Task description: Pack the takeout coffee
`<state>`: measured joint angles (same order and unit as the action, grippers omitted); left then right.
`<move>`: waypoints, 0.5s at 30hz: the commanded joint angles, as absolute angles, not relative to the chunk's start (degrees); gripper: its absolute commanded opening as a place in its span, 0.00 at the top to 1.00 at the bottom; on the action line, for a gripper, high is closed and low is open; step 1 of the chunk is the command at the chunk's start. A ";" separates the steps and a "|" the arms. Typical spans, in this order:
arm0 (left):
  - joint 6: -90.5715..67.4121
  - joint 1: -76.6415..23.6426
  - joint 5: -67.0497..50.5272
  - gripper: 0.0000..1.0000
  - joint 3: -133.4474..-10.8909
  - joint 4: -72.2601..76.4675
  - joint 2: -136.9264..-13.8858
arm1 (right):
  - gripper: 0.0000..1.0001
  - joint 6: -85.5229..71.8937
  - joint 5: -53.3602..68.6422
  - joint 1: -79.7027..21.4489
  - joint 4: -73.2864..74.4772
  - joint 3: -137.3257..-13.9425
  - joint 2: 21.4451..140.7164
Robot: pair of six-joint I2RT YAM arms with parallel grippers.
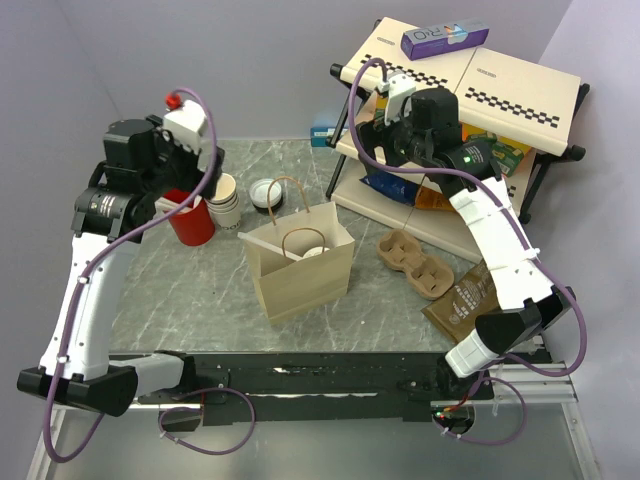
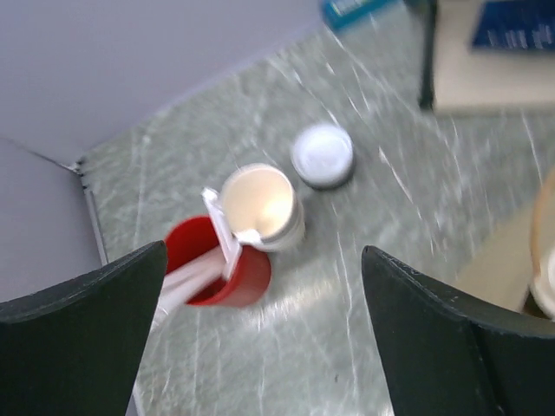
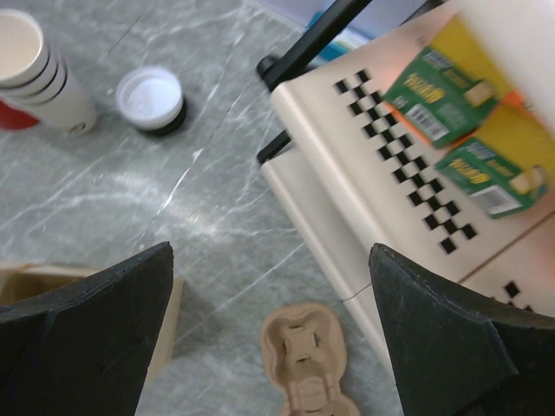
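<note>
A low stack of white and black cup lids lies on the marble table behind the open paper bag [image 1: 300, 265]. It also shows in the left wrist view [image 2: 323, 156] and in the right wrist view [image 3: 151, 100]. My left gripper [image 1: 203, 166] is open and empty, held high over the red cup, well short of the lids; it shows wide open in its own view [image 2: 264, 347]. My right gripper [image 1: 377, 135] is open and empty, high near the shelf, above the cup carrier [image 3: 308, 368]; it also shows in its own view [image 3: 270, 338].
A stack of cream cups [image 1: 225, 200] and a red cup with white sticks [image 1: 190, 220] stand left of the stack of lids. A white round lid [image 1: 314, 250] shows inside the bag. A cardboard carrier [image 1: 418, 262] and a brown packet [image 1: 465, 300] lie at the right. A shelf rack [image 1: 470, 80] holds boxes.
</note>
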<state>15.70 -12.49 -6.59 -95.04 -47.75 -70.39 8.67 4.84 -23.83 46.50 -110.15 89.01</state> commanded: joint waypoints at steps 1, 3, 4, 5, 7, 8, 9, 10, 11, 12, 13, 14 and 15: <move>5.29 -9.59 -0.88 0.01 -94.48 -34.81 -68.99 | 0.01 7.90 -1.40 -23.64 43.07 -114.52 89.38; 3.70 -7.66 -0.70 0.01 -95.09 -34.11 -70.22 | 0.01 8.52 -1.23 -23.64 42.98 -115.31 89.65; 2.56 -7.04 -1.05 0.00 -95.45 -33.93 -71.09 | 0.01 8.61 -1.06 -23.64 42.98 -115.57 89.47; 2.11 -6.51 -1.75 0.01 -95.80 -33.66 -71.45 | 0.01 8.61 -1.05 -23.56 42.80 -115.75 89.21; 0.45 -5.19 -1.23 0.01 -97.46 -32.18 -72.50 | 0.00 9.40 -2.19 -23.64 41.32 -116.28 88.77; 0.44 -4.75 -0.80 0.01 -97.99 -31.38 -72.86 | 0.00 9.67 -3.07 -23.64 40.00 -116.28 87.90; 0.44 -3.79 -0.18 0.00 -99.30 -30.25 -73.04 | 0.00 10.28 -5.34 -23.56 38.51 -116.02 87.46; -1.74 -3.34 -0.18 0.01 -99.84 -28.06 -73.39 | 0.00 10.46 -7.01 -23.64 34.15 -115.58 86.84; -2.02 -2.90 1.83 0.01 -100.10 -26.21 -73.30 | 0.00 10.28 -8.68 -23.56 31.84 -114.97 85.53; -2.89 -1.94 4.11 0.01 -100.02 -24.54 -73.13 | 0.00 9.59 -11.22 -23.55 29.82 -114.26 85.00; -3.34 -1.50 5.35 0.01 -99.50 -20.52 -72.34 | 0.00 9.41 -11.68 -23.55 27.10 -114.17 84.56; -3.43 -0.80 5.97 0.01 -97.49 -18.56 -71.81 | 0.00 10.10 -11.60 -23.55 25.85 -113.47 83.51; -3.34 -0.53 6.32 0.01 -96.25 -16.72 -70.50 | 0.00 10.63 -11.34 -23.64 24.19 -112.60 82.89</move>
<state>0.21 -2.17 1.45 -96.79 -29.02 -74.22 10.11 -6.61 -23.83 35.51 -113.19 88.31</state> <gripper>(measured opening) 0.995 0.999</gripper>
